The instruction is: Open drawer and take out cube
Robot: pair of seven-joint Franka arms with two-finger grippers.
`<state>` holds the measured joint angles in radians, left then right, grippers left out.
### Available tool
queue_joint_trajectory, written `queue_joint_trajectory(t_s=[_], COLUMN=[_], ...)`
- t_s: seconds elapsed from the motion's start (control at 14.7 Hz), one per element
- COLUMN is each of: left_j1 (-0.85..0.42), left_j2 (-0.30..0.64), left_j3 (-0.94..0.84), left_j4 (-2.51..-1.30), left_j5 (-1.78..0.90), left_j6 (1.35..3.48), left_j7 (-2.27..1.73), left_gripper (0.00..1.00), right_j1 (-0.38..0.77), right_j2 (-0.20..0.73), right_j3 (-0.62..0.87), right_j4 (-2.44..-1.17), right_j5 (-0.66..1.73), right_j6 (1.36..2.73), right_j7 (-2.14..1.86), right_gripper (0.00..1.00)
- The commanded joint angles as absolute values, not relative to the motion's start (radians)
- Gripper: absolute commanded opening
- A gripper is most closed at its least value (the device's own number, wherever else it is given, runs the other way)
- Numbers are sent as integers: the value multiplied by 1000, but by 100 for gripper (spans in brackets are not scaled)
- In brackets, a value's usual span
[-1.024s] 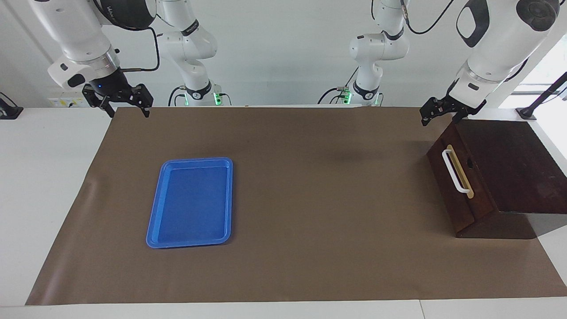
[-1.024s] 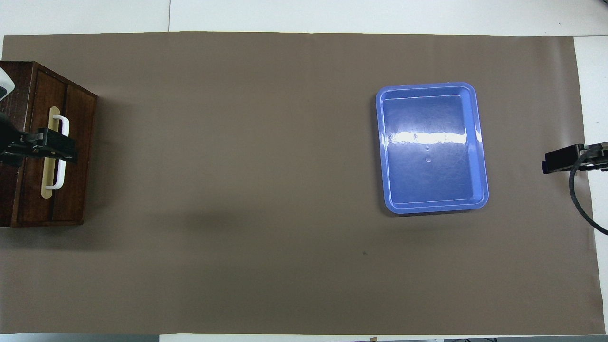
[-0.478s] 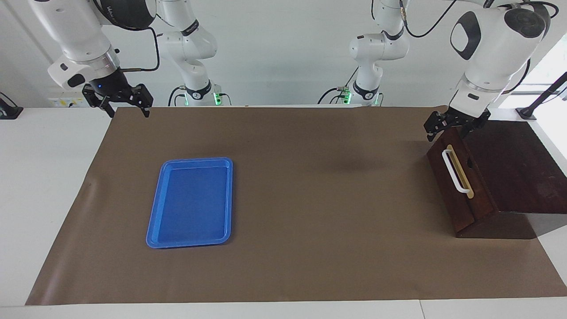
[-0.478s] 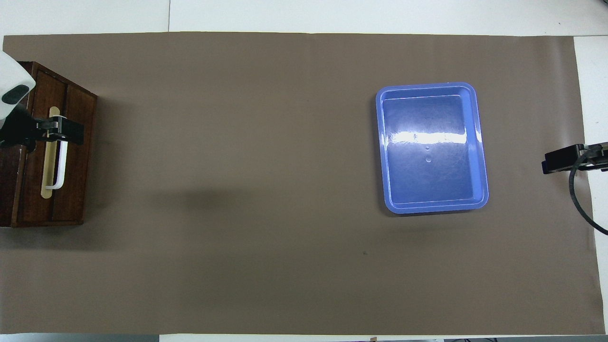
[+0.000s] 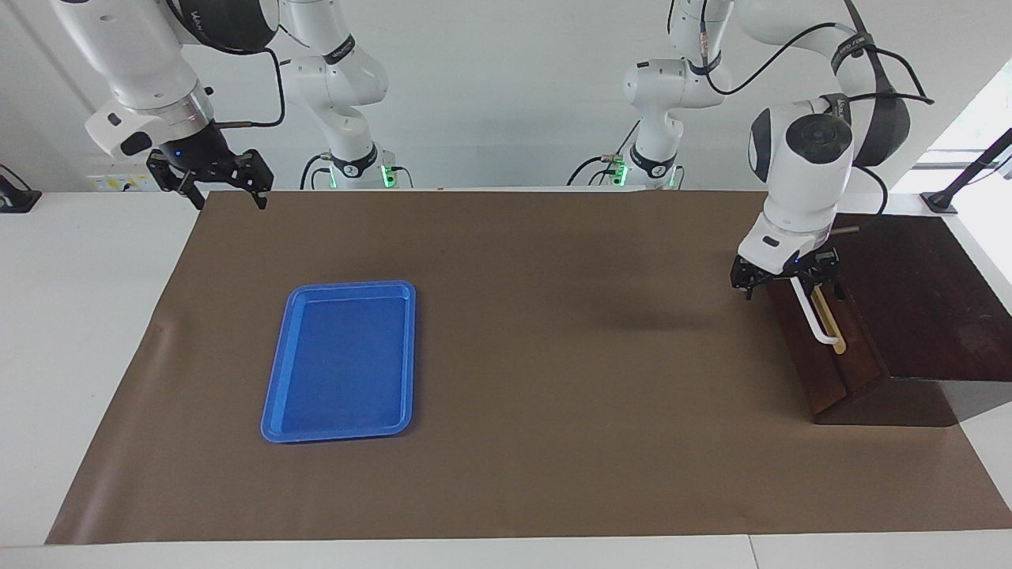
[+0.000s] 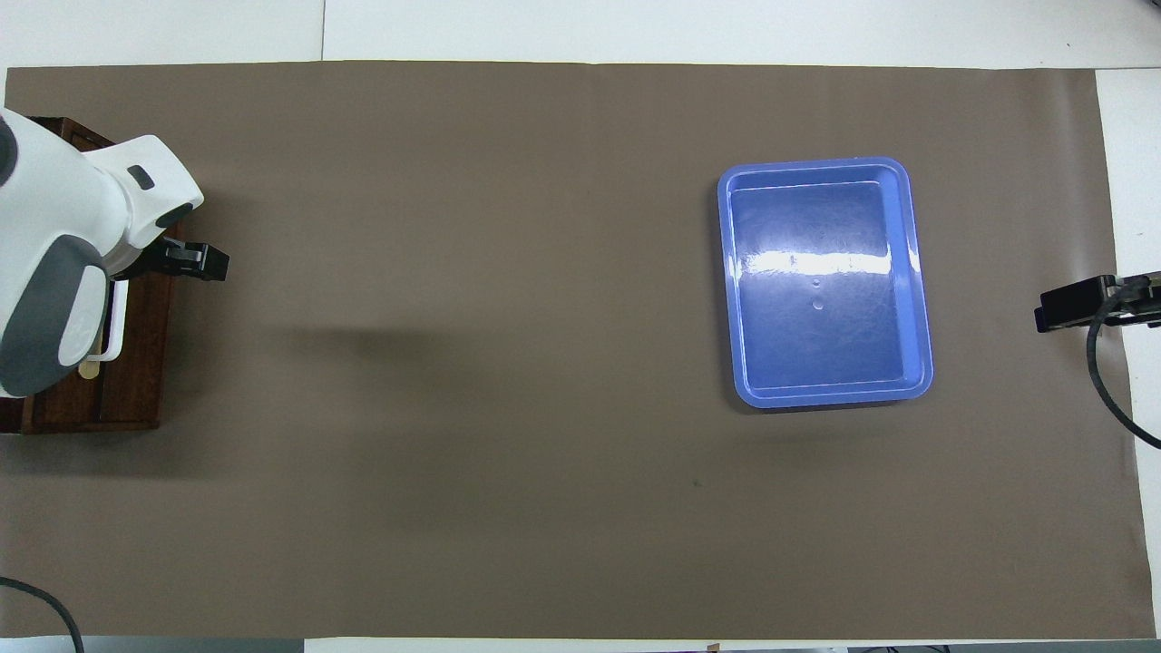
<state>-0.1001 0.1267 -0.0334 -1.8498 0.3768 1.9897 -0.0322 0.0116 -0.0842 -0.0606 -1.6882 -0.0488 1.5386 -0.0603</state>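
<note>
The dark brown wooden box point(image 5: 917, 292) stands at the left arm's end of the table. Its drawer point(image 5: 822, 371) is shut, with the white bar handle point(image 5: 816, 320) on a tan strip. The drawer point(image 6: 136, 381) and handle point(image 6: 113, 340) also show in the overhead view. My left gripper point(image 5: 788, 286) is open and hangs low at the drawer's front, its fingers on either side of the handle's top part. I cannot tell if they touch it. One of its fingers point(image 6: 201, 263) shows from overhead. My right gripper point(image 5: 224, 182) waits open. The cube is hidden.
A flat blue tray point(image 5: 341, 359) lies empty on the brown mat toward the right arm's end; it also shows in the overhead view point(image 6: 825, 281). The right gripper point(image 6: 1079, 304) hangs over the mat's edge there. The brown mat point(image 5: 553, 395) covers most of the table.
My left gripper has come down from over the box's top edge to the front of the drawer at the handle. The drawer stays shut. The right arm has not moved.
</note>
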Motion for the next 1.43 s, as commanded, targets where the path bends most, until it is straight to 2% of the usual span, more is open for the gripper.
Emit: queue_joint_trajectory(t_s=[0.0,0.41,1.36], left_j1=[-95,-69,-35], left_j2=[140,117,121], left_j3=[-23,-21,-21], left_j4=[-1888,-1996,-2014], left_j5=[443,448,517], left_j6=[2075,2151,2197], left_j7=[-20,-11,-2], left_gripper=[100,100,100], right_j1=[-3,-3,-3], right_j2=[-98,-98,-98], right_j3=[-55,-55,-55], right_j4=[-1697,-1697,-1698], right_j5=[-35,-35,-35], right_j6=[1536,1534,1536], right_j7=[-66,-66,-67], right_gripper=[100,100,100])
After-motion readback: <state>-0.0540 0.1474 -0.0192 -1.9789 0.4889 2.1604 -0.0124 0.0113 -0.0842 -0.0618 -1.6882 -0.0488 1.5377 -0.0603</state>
